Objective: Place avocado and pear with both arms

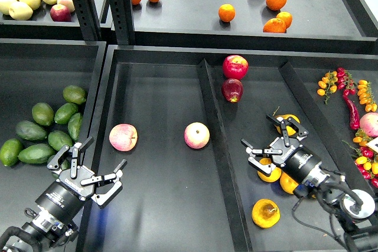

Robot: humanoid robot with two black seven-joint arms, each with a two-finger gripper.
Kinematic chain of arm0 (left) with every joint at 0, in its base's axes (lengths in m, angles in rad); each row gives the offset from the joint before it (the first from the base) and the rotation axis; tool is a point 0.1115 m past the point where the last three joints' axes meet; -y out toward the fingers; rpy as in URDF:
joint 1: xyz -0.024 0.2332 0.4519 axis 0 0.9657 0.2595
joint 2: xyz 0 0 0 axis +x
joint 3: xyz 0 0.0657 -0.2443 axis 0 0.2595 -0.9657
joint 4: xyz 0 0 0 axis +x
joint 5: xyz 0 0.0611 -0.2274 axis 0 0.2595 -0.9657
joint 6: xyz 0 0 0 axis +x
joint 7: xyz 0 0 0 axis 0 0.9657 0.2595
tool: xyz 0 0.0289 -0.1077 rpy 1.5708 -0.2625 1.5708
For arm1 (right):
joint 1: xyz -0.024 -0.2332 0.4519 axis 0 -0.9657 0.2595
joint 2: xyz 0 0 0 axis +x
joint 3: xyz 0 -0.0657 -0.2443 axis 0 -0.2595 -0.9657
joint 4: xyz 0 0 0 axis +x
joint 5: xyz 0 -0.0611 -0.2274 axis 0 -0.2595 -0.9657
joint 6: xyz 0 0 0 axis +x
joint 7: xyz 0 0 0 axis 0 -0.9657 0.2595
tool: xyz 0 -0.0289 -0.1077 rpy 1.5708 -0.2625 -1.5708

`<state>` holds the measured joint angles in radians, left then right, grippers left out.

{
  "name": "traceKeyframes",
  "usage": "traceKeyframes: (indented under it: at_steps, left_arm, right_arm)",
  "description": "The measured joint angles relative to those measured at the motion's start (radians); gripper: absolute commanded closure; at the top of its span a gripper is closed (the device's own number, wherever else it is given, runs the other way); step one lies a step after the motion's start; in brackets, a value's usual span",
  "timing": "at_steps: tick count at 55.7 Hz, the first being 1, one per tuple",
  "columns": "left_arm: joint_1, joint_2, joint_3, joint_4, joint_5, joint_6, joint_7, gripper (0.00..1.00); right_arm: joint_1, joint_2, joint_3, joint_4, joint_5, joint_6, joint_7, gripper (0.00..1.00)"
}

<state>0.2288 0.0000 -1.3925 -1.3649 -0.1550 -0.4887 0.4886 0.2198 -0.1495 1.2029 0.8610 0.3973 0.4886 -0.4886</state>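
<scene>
Several dark green avocados (42, 113) lie in the left bin. My left gripper (88, 164) is open and empty, just right of the nearest avocado (59, 140), over the bin's dividing wall. Several yellow-orange pears lie in the right compartment: one at the back (290, 124), a cluster under my arm (269, 172), and one alone at the front (266, 212). My right gripper (267, 137) is open and empty, hovering over the pear cluster, with one finger across the back pear.
Two pink-yellow apples (123, 137) (196, 135) lie in the middle tray. Two red apples (235, 66) sit at the back of the right compartment. Oranges (226, 12) are on the upper shelf. Chillies and small tomatoes (354, 107) lie at the far right. A raised divider (215, 146) separates the trays.
</scene>
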Motion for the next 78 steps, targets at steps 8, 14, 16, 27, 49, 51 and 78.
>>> traceKeyframes:
  at_steps: [8, 14, 16, 27, 49, 51, 78]
  left_arm:
    - [0.004, 0.000, -0.001, 0.000, 0.001, 0.000, 0.000, 0.01]
    - [0.004, 0.000, -0.003, 0.001, 0.002, 0.000, 0.000, 0.01]
    - [0.004, 0.000, -0.003, 0.001, 0.002, 0.000, 0.000, 0.01]
    - [0.004, 0.000, -0.006, 0.001, 0.001, 0.000, 0.000, 0.01]
    - [0.000, 0.000, -0.014, 0.005, -0.001, 0.000, 0.000, 0.01]
    - [-0.004, 0.000, -0.016, 0.005, -0.001, 0.000, 0.000, 0.01]
    - [-0.116, 0.000, -0.049, -0.021, -0.005, 0.000, 0.000, 0.01]
  right_arm:
    - [-0.028, 0.115, 0.047, -0.015, 0.000, 0.000, 0.000, 0.00]
    - [-0.052, 0.144, 0.054, -0.018, 0.000, 0.000, 0.000, 0.00]
    - [-0.061, 0.147, 0.055, -0.019, 0.000, 0.000, 0.000, 0.00]
    - [-0.097, 0.150, 0.056, -0.010, 0.038, 0.000, 0.000, 0.00]
    - [-0.145, 0.149, 0.030, 0.028, 0.052, 0.000, 0.000, 0.00]
    - [-0.153, 0.149, 0.024, 0.048, 0.049, 0.000, 0.000, 0.00]
    - [-0.137, 0.149, 0.028, 0.322, -0.066, -0.171, 0.057, 0.00]
